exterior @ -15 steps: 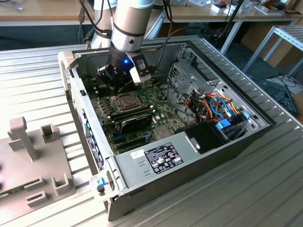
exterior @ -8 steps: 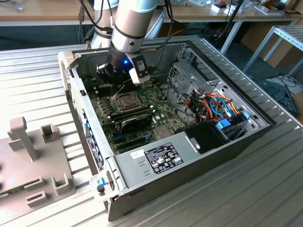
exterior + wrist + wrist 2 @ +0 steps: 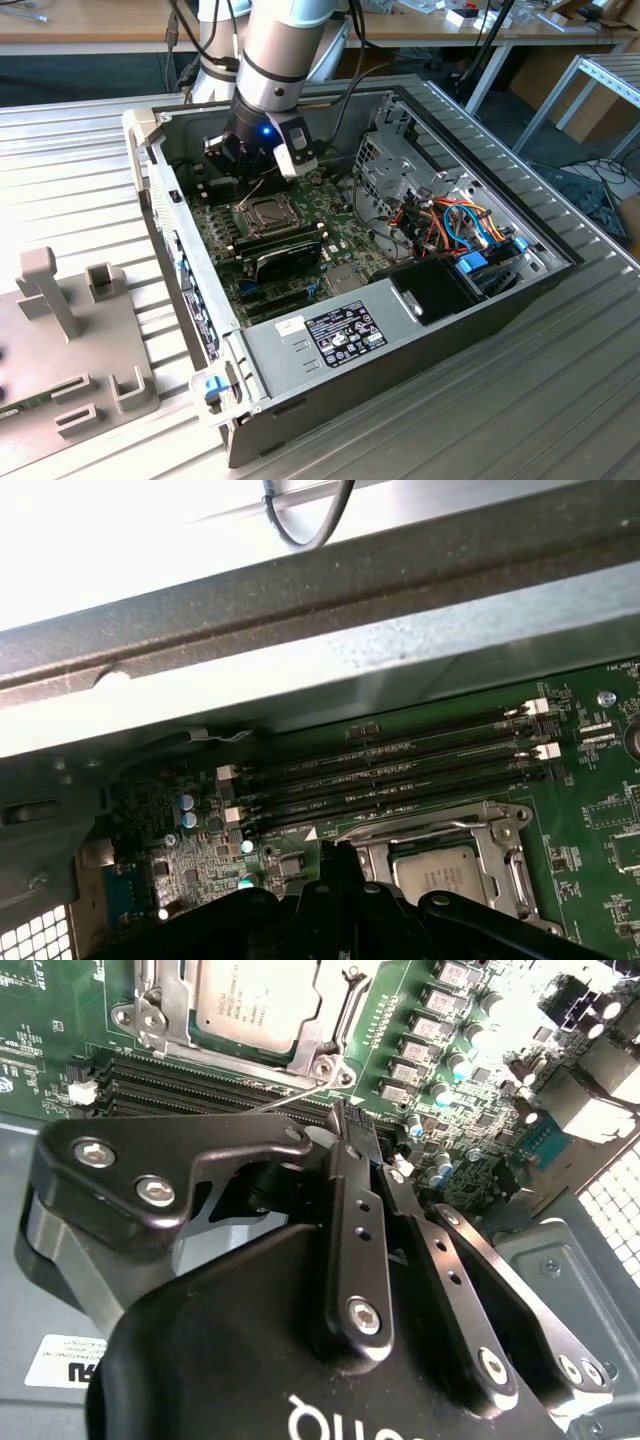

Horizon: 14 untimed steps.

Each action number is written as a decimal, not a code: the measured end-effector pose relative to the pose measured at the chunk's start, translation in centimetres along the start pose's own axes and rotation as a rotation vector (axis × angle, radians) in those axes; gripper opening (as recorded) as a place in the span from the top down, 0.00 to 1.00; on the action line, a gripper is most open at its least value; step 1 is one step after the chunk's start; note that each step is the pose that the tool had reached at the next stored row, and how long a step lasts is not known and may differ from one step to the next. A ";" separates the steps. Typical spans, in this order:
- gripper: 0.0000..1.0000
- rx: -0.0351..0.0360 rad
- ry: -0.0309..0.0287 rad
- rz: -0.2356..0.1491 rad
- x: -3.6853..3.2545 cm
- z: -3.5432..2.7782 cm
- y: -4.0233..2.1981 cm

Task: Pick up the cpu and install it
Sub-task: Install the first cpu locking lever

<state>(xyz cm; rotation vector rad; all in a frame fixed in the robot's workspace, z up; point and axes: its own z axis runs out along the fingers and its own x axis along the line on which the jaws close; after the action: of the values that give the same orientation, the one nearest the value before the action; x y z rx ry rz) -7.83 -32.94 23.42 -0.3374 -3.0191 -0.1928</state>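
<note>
The cpu (image 3: pixel 255 1000) is a small silver-grey square lying flat in the motherboard socket, and it shows in the first wrist view too (image 3: pixel 447 872). A shiny metal retention frame (image 3: pixel 150 1015) lies around it. The socket's thin wire lever (image 3: pixel 290 1095) sticks out at an angle, just beside the fingertips. In the second wrist view my black gripper (image 3: pixel 362 1138) has its fingers closed together with nothing between them, a short way from the socket's corner. In the exterior view the gripper (image 3: pixel 255 165) hangs inside the open computer case, just behind the socket (image 3: pixel 262 212).
Black memory slots (image 3: pixel 400 770) run beside the socket. A black card (image 3: pixel 285 255) stands in front of it. The case's grey wall (image 3: pixel 330 650) is close behind the gripper. A drive cage and coloured cables (image 3: pixel 450 225) fill the case at the exterior view's right.
</note>
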 end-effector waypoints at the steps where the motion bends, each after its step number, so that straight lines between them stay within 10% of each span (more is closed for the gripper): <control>1: 0.89 -0.0004 0.0004 -0.002 -0.12 -0.01 0.03; 4: 0.89 -0.0186 0.0071 -0.021 -0.51 -0.04 0.12; 10: 0.89 -0.0208 0.0091 -0.032 -1.05 -0.08 0.27; 14: 0.89 -0.0369 0.0133 -0.038 -1.04 -0.08 0.28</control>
<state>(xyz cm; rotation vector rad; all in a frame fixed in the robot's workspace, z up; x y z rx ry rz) -6.75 -32.91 23.42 -0.2804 -3.0138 -0.2529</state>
